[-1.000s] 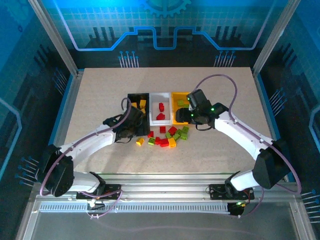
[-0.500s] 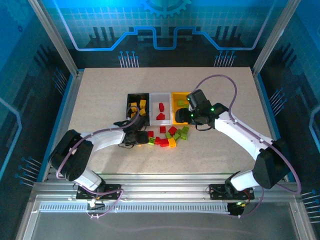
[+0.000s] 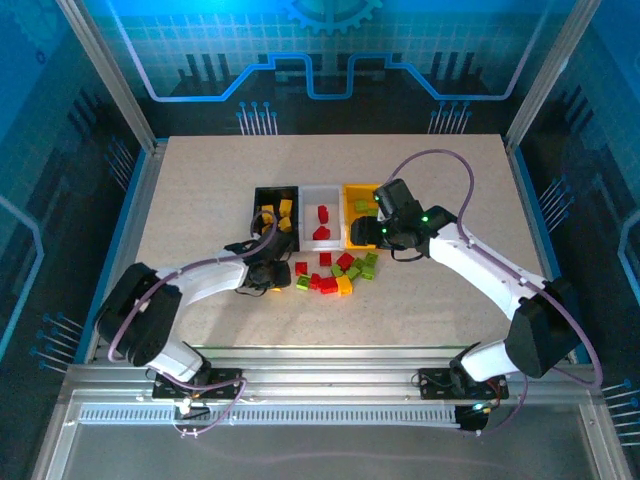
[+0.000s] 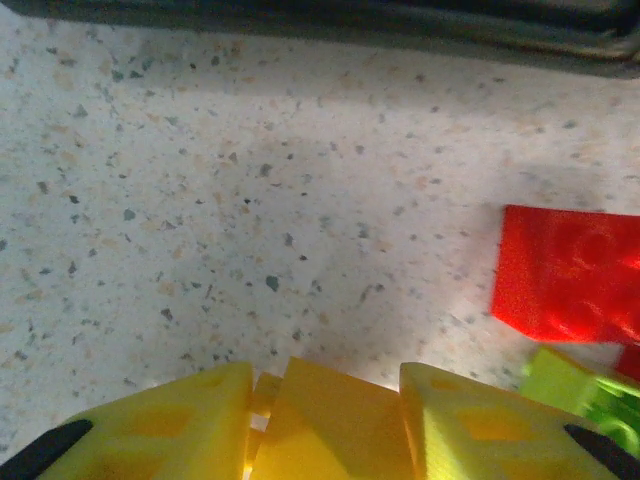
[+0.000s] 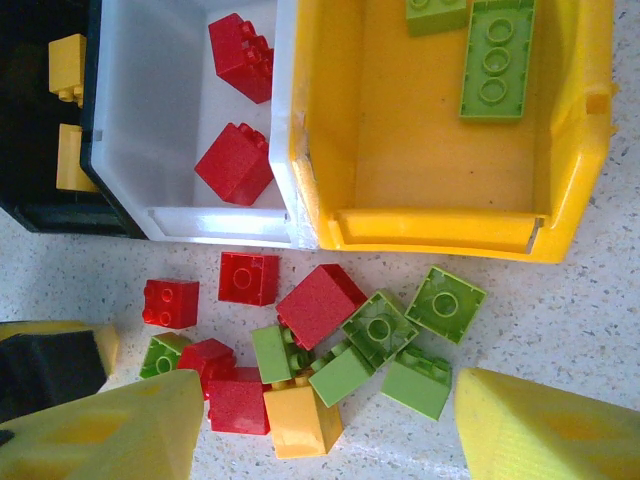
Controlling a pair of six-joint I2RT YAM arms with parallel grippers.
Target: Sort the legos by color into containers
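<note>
Entry: yellow brick point(image 4: 330, 420), left jaws closed on it, I noted; black bin point(image 3: 276, 189) lay straight ahead, near. Right jaws stood open, empty.

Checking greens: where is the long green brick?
Right wrist view: long green brick lies in the yellow bin, upper right, beside a smaller green brick.

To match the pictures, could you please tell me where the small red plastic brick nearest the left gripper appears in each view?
Top external: small red plastic brick at pile's left end.
Left wrist: brick, right edge.
Right wrist: brick, lower left.
Shared landmark: light green plastic brick beside it.
</note>
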